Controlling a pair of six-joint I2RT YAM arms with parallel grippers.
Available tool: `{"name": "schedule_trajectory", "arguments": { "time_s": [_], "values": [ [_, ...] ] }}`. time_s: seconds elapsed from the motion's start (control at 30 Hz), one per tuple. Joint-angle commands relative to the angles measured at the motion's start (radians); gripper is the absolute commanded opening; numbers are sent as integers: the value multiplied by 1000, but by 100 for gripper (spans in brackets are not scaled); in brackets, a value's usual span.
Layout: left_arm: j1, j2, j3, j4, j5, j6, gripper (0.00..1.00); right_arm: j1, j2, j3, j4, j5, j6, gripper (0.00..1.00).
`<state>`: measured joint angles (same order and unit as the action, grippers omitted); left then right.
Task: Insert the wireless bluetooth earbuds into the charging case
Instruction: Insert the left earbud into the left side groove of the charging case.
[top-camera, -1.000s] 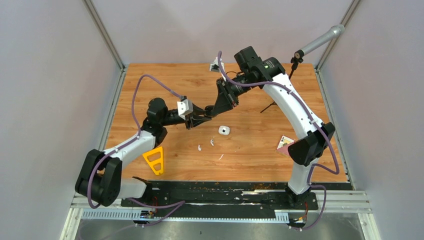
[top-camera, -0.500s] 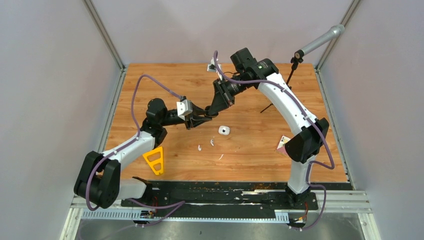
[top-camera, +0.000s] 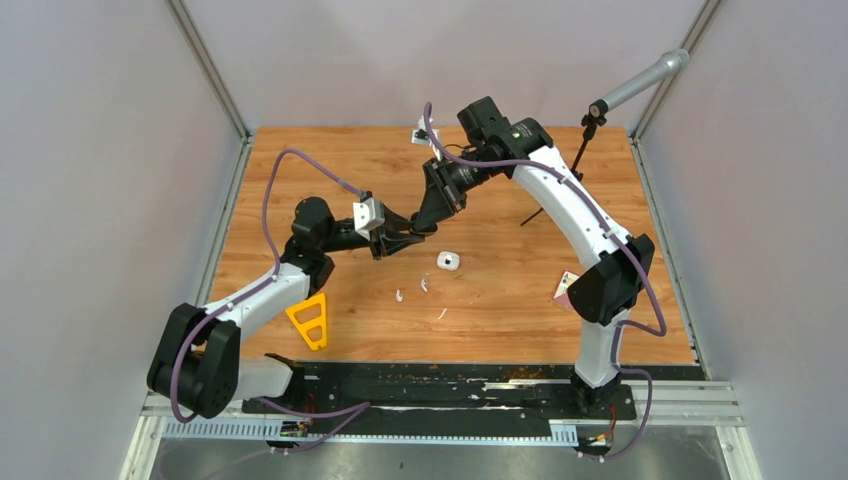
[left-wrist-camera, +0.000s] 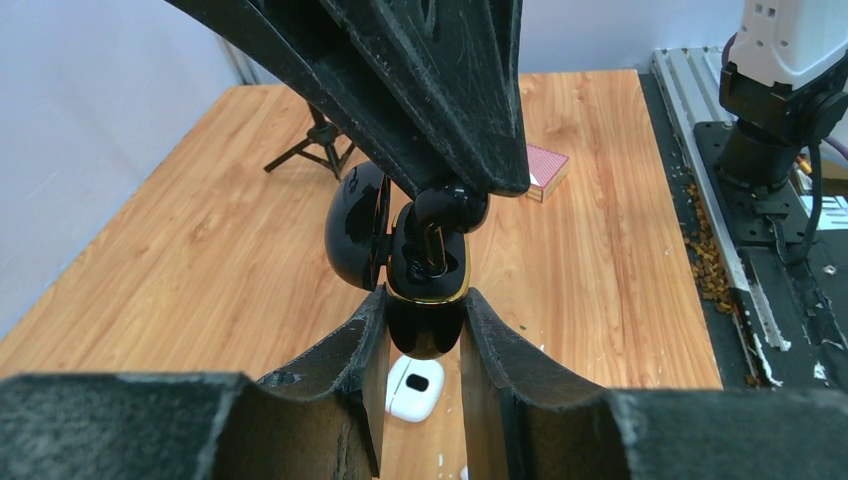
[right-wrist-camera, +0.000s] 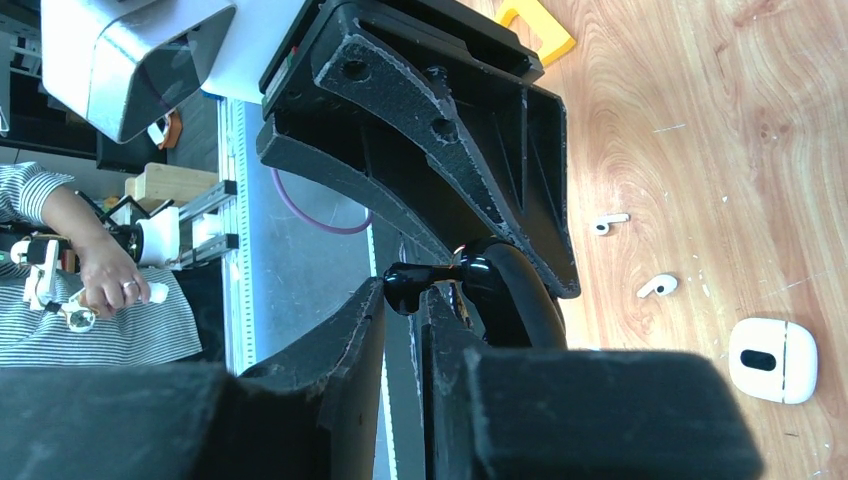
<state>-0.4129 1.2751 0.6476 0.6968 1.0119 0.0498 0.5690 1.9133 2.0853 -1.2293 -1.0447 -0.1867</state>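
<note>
My left gripper (left-wrist-camera: 425, 298) is shut on the lower half of a black charging case (left-wrist-camera: 426, 325) with a gold rim. I hold it above the table with its lid (left-wrist-camera: 356, 226) swung open to the left. My right gripper (right-wrist-camera: 401, 290) comes down from above, shut on a black earbud (left-wrist-camera: 447, 208) whose stem sits in the case's opening. In the top view both grippers meet at mid-table, left (top-camera: 404, 238) and right (top-camera: 420, 224). A white case (top-camera: 448, 261) and two white earbuds (top-camera: 399, 296) (top-camera: 424, 285) lie on the wood below.
A yellow triangular piece (top-camera: 309, 320) lies near the left arm. A pink card box (top-camera: 570, 288) sits by the right arm, a small black tripod (top-camera: 540, 213) behind it. A thin white sliver (top-camera: 441, 314) lies toward the front edge.
The right arm has shifted a little to the left, bringing its gripper closer over the left gripper. The left arm and the things on the table have not moved.
</note>
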Motion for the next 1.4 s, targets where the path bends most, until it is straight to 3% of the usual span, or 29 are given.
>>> {"name": "schedule_trajectory", "arguments": {
  "time_s": [0.0, 0.8, 1.37],
  "values": [
    [-6, -29, 29, 59, 1, -35, 0, 6, 8, 12, 34, 5, 13, 8],
    [-7, -30, 23, 72, -1, -45, 0, 13, 36, 40, 44, 43, 28, 10],
    [-6, -43, 3, 86, -9, -64, 0, 9, 16, 57, 4, 143, 20, 22]
  ]
}}
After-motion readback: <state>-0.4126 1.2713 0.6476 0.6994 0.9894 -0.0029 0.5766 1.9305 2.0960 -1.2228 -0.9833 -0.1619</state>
